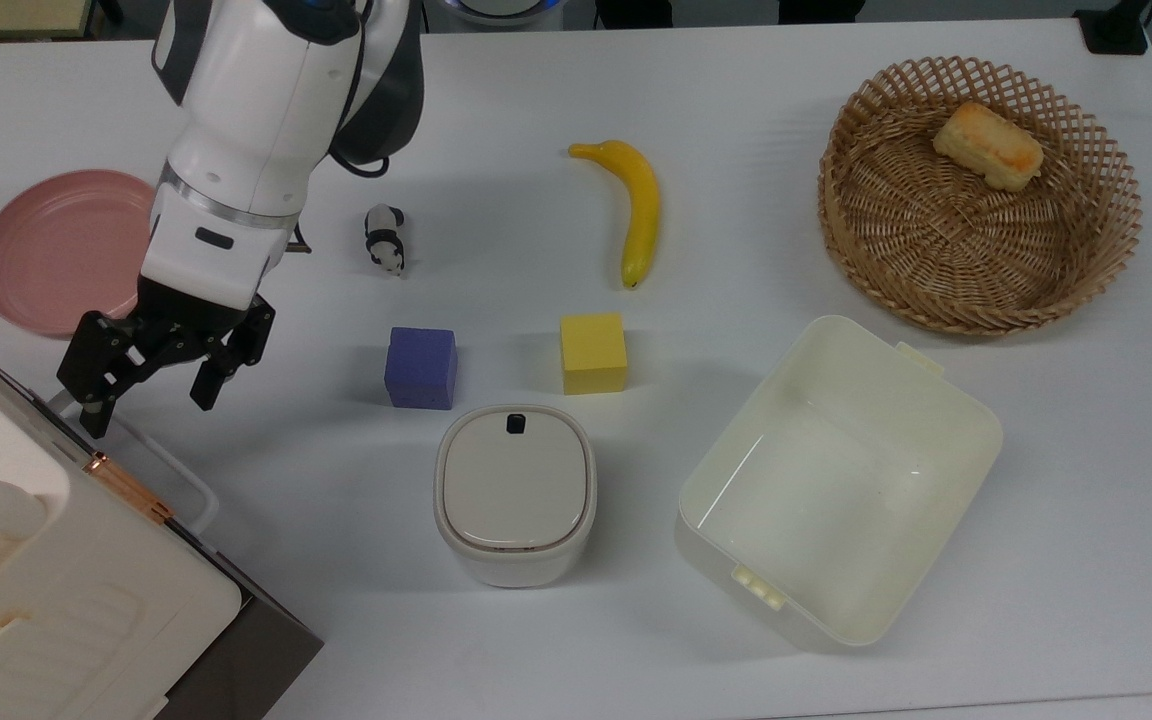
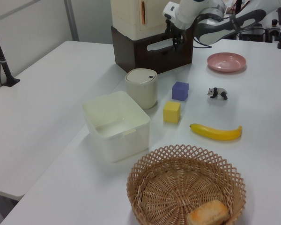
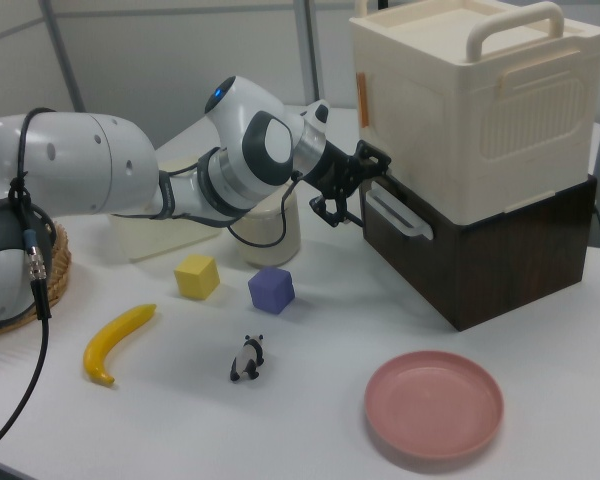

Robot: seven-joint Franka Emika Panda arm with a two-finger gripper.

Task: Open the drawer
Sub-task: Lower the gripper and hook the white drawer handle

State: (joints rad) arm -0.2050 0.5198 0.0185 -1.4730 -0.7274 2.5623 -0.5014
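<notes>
Looks like a robotics lab/test room. White tables [image 1: 836,80] pushed together w/ plain grey wall panels behind, a Panda arm [image 3: 100,180] w/ loose cable, and a black clamp mount [image 2: 2,61] at the table edge in the left view. Props are toy-like: foam cubes [image 1: 593,352], plastic banana [image 1: 636,205], panda figure [image 1: 385,238], basket [image 1: 979,195].

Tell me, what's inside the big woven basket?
Inside the basket sits one golden piece of bread, near the rim on the top view's upper right. The rest of the woven bottom is bare. The bread covers the weave under it.
</notes>
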